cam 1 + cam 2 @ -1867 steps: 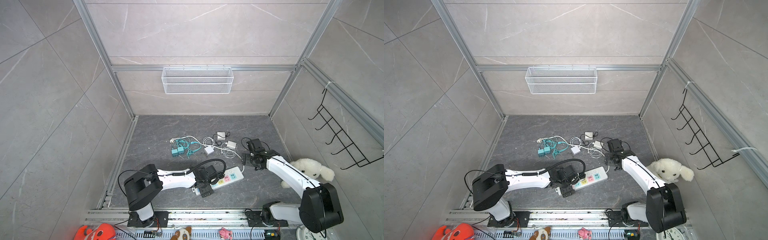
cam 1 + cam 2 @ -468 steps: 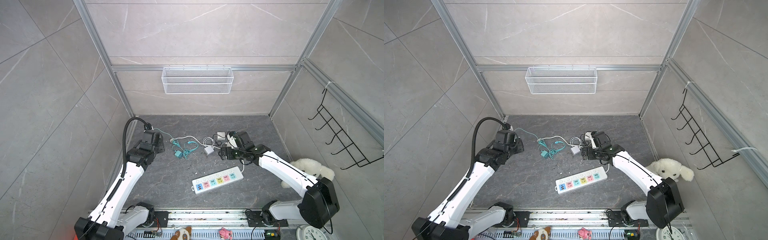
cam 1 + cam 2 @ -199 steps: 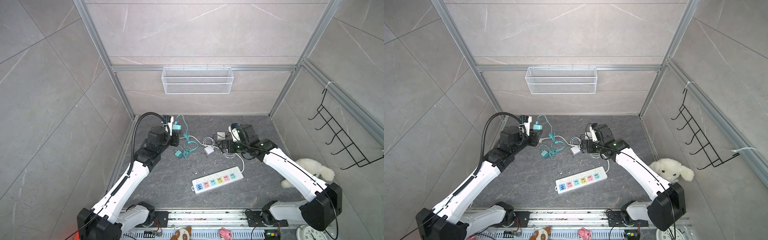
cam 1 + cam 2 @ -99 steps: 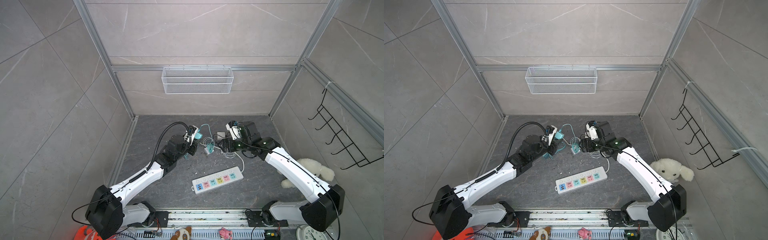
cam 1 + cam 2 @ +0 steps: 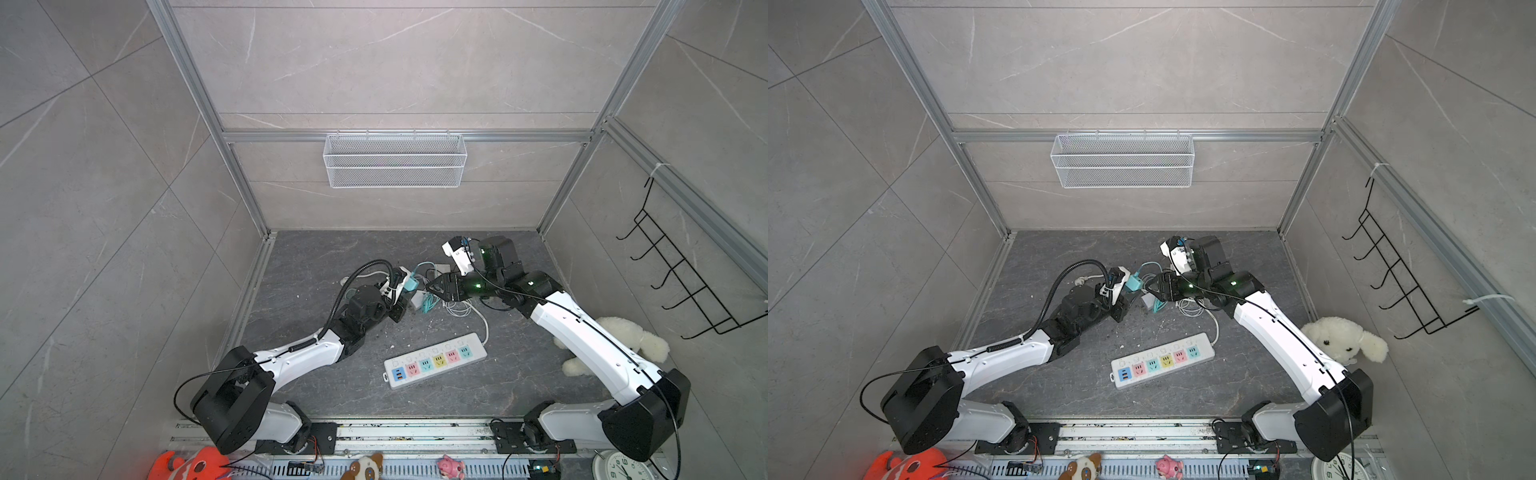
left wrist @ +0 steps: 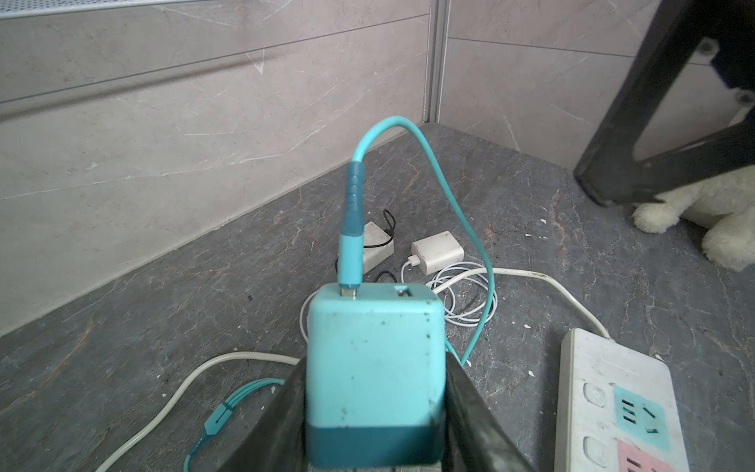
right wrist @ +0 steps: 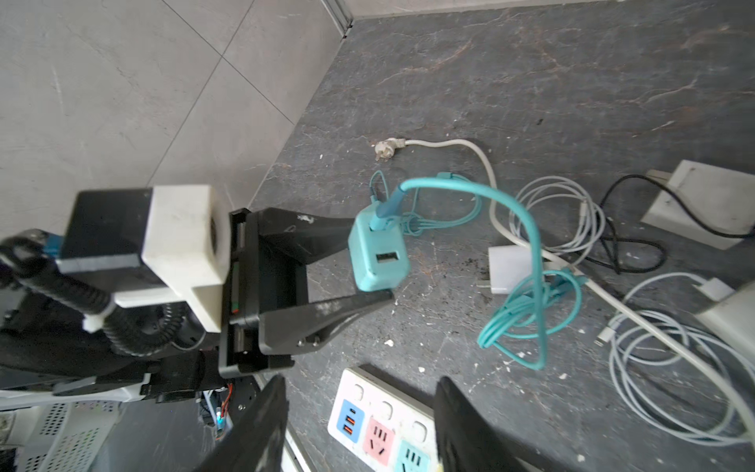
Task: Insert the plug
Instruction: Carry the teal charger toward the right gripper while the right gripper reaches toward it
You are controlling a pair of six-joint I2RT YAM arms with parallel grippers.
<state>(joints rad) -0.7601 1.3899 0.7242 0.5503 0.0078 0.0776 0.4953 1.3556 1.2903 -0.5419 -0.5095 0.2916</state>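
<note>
Holding the teal charger (image 6: pixel 375 359) up off the worktop (image 5: pixel 316 257) in my left claw (image 7: pixel 371 259), pinched across its two sides. It hangs over the cable pile, well short of the power strip (image 5: pixel 434 360), which lies flat with every socket free. So I'd call this the carry/handover step, and nothing is inserted yet.

My right claw (image 5: pixel 432 287) sits just beside the charger. Its fingers are spread with nothing between them, and it faces the USB end.

Next move, as I see it: I can't see the prongs at all. I'm guessing they're on the dark end, which is tucked back toward my left palm, so pushing it in from this grip looks like a no-go. The right claw probably has to take the body, the left has to let go, and then it's prongs-down, squared up over one socket and pressed straight in.

The charger itself is a chunky mint cube with a darker teal band at one end, scuffed and speckled with grime. It has two USB ports on the face. One is empty and one has the teal cable (image 6: pixel 449 196) plugged in. That cable arcs down to a coil on the worktop, so it might tug a bit.
</note>
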